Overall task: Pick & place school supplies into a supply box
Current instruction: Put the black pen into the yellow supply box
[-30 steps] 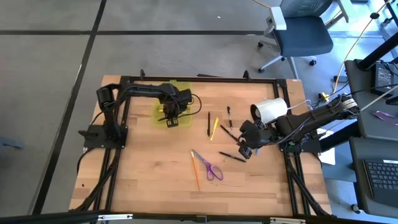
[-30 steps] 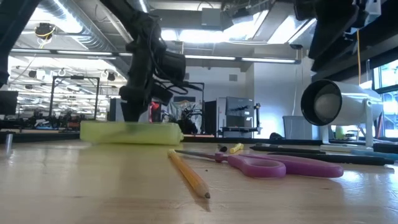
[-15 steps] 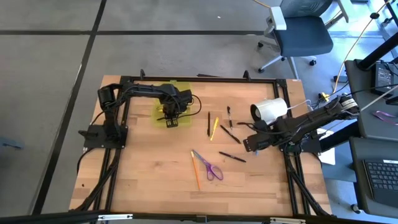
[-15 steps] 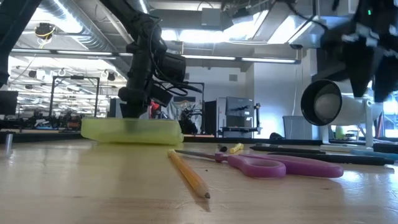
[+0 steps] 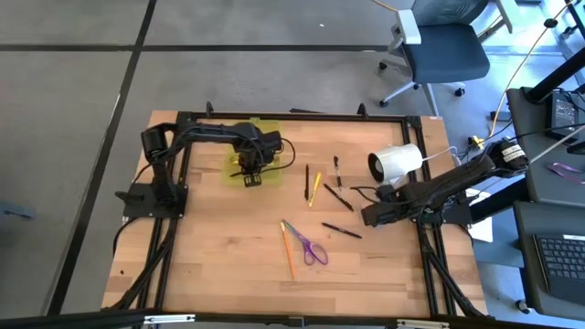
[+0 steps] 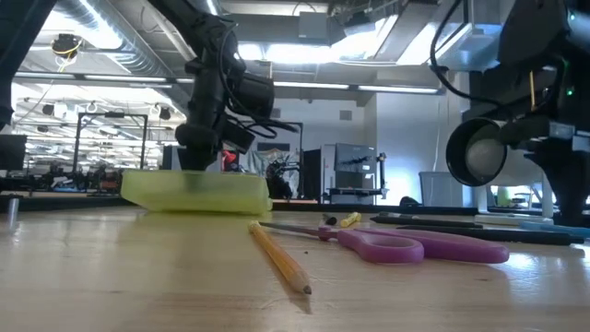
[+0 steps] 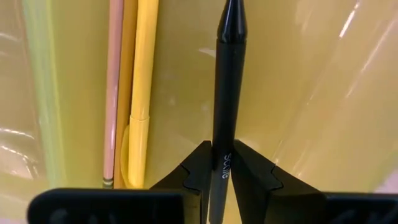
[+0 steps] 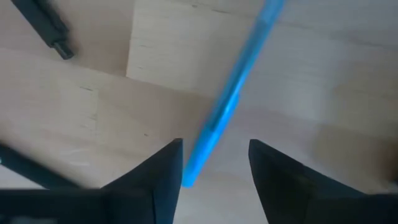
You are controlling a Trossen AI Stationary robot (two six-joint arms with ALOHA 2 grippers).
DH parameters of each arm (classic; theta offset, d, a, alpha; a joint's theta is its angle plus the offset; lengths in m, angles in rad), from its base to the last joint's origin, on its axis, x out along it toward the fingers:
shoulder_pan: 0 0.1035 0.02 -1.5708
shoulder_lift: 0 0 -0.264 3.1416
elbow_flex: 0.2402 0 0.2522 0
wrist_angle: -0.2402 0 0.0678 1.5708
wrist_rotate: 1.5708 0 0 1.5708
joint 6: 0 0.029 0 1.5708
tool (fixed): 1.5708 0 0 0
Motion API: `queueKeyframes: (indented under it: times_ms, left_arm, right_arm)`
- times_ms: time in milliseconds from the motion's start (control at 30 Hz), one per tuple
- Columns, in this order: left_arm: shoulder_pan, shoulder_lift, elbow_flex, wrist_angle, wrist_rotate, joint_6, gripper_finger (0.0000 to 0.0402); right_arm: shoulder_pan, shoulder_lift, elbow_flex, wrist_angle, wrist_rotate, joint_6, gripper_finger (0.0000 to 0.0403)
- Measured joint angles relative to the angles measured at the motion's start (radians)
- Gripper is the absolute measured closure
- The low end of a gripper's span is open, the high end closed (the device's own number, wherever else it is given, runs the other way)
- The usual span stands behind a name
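From above I see the left gripper (image 5: 251, 172) over the translucent yellow-green plastic supply box (image 5: 234, 162) on the wooden bench (image 5: 219, 247). My left wrist view shows its fingers (image 7: 193, 174) clamping a black pen (image 7: 227, 93) inside. My right wrist view shows parted fingers (image 8: 163, 174) straddling a blue pen (image 8: 233, 93).

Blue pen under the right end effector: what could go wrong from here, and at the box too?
1. The blue pen lies slanted between the right end effector's open fingers, so closing may roll or push it away.
2. The left end effector holds a black pen inside the box, beside a yellow pen and a pencil; released tilted, it might land across them.
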Motion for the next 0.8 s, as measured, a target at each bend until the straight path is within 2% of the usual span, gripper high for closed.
queueKeyframes:
  times_ms: [167, 467, 800]
  left_arm:
    - [0.000, -0.052, 0.000, -0.005, 0.000, -0.020, 0.0354]
    - [0.000, -0.144, 0.000, 0.002, 0.000, -0.049, 0.0351]
    - [-0.001, -0.127, 0.000, 0.004, 0.017, -0.037, 0.0350]
  right_arm:
    - [0.000, 0.000, -0.039, 0.087, 0.001, -0.001, 0.0238]
    - [0.000, 0.031, -0.068, 0.077, 0.012, -0.025, 0.0269]
    - [0.000, 0.054, -0.060, 0.067, 0.014, -0.060, 0.0322]
